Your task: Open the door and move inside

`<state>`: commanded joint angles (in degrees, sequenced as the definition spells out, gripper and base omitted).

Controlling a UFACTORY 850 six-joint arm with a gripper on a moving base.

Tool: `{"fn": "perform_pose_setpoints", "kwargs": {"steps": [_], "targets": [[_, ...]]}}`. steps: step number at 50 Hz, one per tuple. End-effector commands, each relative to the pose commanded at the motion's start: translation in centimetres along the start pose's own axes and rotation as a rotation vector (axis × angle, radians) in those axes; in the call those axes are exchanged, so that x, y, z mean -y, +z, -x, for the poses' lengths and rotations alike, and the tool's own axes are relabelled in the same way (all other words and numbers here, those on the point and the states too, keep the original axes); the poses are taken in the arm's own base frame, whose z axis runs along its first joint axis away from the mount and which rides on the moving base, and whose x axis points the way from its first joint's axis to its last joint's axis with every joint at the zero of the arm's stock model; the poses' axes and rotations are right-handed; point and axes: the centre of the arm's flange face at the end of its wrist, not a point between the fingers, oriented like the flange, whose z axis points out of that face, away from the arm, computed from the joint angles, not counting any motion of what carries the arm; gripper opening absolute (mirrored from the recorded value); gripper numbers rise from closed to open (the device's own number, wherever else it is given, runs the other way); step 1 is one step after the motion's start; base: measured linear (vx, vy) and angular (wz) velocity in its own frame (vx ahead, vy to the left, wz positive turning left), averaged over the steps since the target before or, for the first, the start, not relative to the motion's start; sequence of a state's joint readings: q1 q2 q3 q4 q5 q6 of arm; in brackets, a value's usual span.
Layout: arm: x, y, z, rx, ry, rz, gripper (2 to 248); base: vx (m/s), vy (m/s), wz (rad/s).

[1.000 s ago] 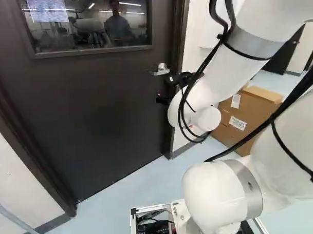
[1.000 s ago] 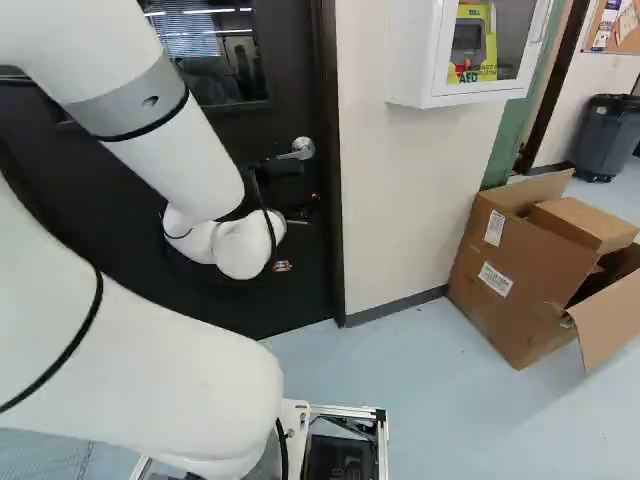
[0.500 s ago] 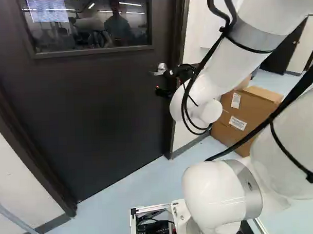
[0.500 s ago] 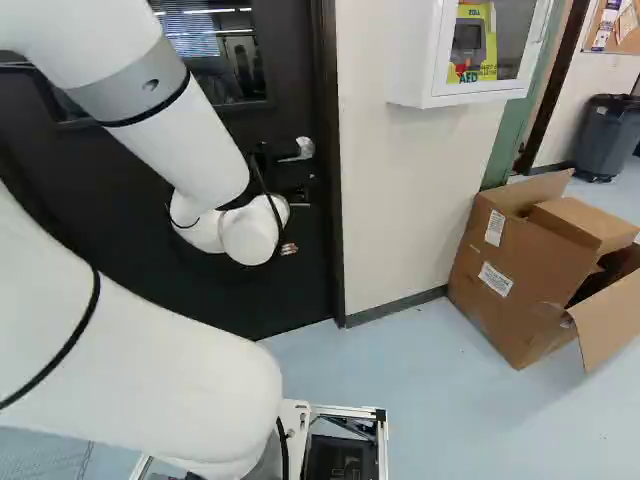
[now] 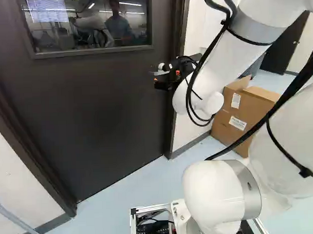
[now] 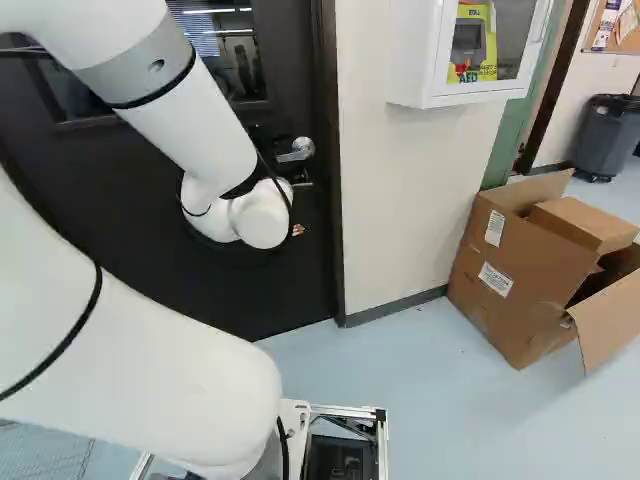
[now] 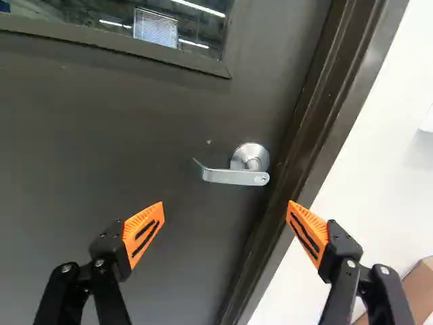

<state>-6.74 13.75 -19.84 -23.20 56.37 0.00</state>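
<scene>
Currently, the hand (image 7: 225, 208) is spread wide, the silver lever (image 7: 233, 177) on the closed door (image 7: 101, 149) ahead of its gap; best to centre on the lever, advance squarely and grip before pressing down.

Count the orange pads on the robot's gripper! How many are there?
2. In the wrist view, one orange pad of the gripper is in front of the door, and the other is nearer the door frame. Neither is hidden there.
</scene>
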Motion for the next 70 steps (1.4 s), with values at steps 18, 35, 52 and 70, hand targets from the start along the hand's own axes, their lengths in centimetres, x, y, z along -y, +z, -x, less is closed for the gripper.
{"fn": "perform_pose_setpoints", "kwargs": {"steps": [18, 35, 52, 70], "targets": [[-1.2, 1.4, -2.0, -0.067, -0.075, -0.057, 247, 0.0, 0.0, 0.0], [-2.2, 3.0, -3.1, -0.107, -0.142, -0.122, 247, 0.0, 0.0, 0.0], [-2.6, 4.9, -3.1, -0.119, -0.199, -0.21, 247, 0.0, 0.0, 0.0], [-2.9, 7.1, -3.2, -0.137, -0.226, -0.27, 247, 0.0, 0.0, 0.0]]}}
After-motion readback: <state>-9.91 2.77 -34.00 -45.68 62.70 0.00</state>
